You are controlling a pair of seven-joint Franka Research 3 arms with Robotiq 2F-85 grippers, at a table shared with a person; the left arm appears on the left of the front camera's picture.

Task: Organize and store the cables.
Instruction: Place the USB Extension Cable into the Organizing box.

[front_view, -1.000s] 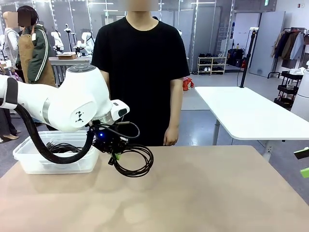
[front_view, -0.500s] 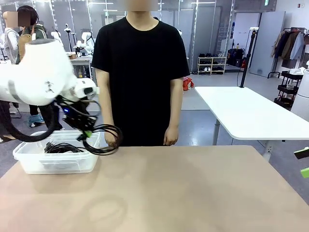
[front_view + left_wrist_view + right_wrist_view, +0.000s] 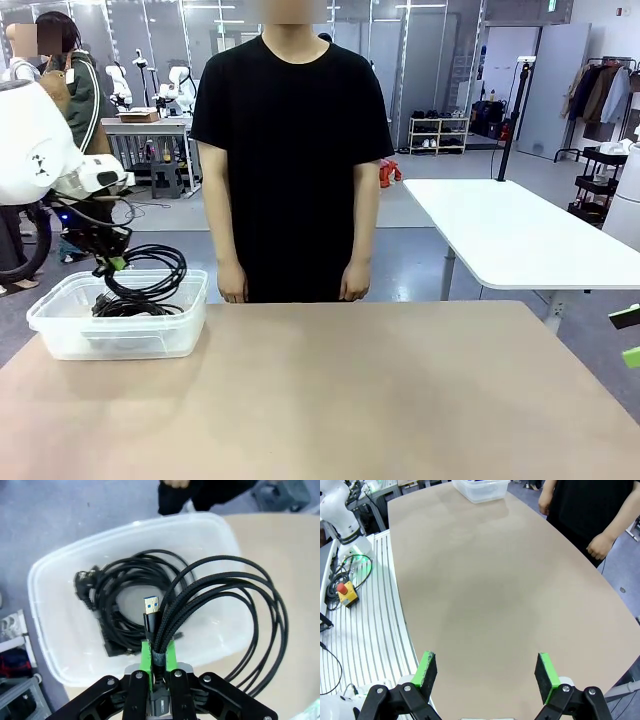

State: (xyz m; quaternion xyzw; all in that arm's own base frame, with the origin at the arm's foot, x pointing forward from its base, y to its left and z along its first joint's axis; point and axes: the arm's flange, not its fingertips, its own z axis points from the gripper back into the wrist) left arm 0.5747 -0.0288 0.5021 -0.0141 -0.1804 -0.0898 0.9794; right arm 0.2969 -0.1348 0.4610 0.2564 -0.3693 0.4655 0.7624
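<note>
A coiled black braided cable with a blue USB plug hangs from my left gripper, which is shut on its gathered strands. In the front view, this left gripper holds the coil just above the clear plastic bin at the table's far left. Another black cable coil lies inside the bin, and it also appears in the front view. My right gripper is open over the bare table with nothing between its green pads. In the front view, the right gripper sits at the right edge.
A person in a black shirt stands at the far side, hands hanging by the table edge. The tan tabletop is bare. The bin is far across the table in the right wrist view. A white table stands behind.
My left arm has swung left and upward, carrying the cable coil from over the table beside the bin to above the bin. The right gripper has not moved.
</note>
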